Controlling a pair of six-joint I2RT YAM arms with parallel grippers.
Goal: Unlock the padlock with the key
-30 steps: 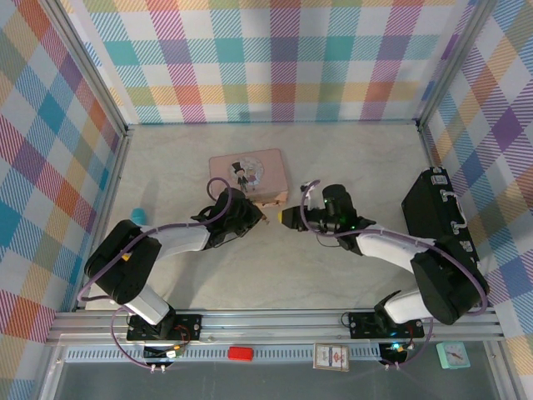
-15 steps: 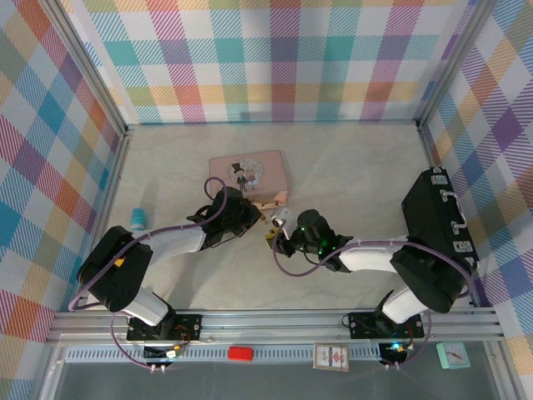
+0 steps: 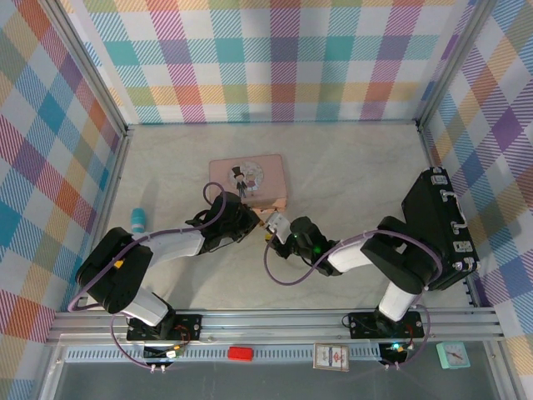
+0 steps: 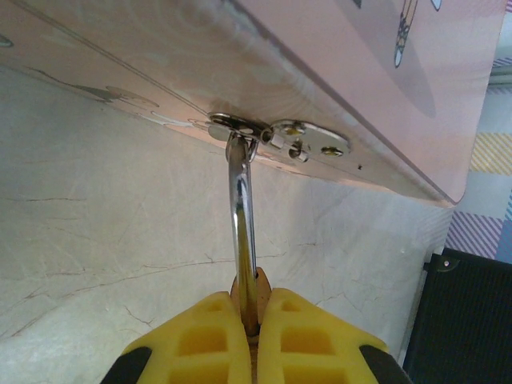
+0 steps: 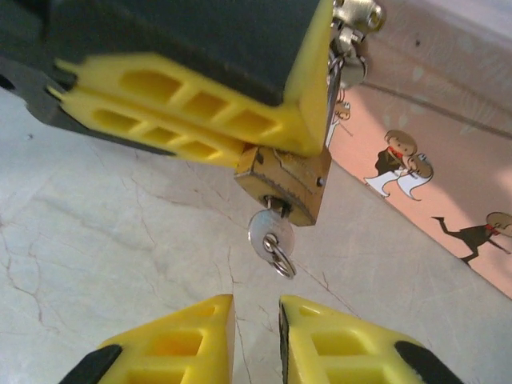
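The brass padlock [image 5: 284,184] hangs by its silver shackle [image 4: 242,208] from the clasp of the pink tin [image 3: 247,177]. My left gripper [image 4: 250,312] is shut on the padlock's shackle, its yellow fingers [image 5: 184,104] pinching it from both sides. The key [image 5: 270,232] sticks out of the keyhole in the padlock's underside, with a small ring dangling from it. My right gripper [image 5: 256,320] sits just short of the key, jaws open by a narrow gap with nothing between them. From above, the two grippers meet at the tin's front edge, left gripper [image 3: 250,218], right gripper [image 3: 281,233].
A black case [image 3: 437,225] lies along the right wall, close behind the right arm's elbow. A small teal object [image 3: 138,218] stands by the left wall. The marbled table [image 3: 350,167] is walled in by plaid panels.
My right gripper has come down and turned near the padlock, and its jaws have narrowed. The left gripper has kept its hold at the tin.
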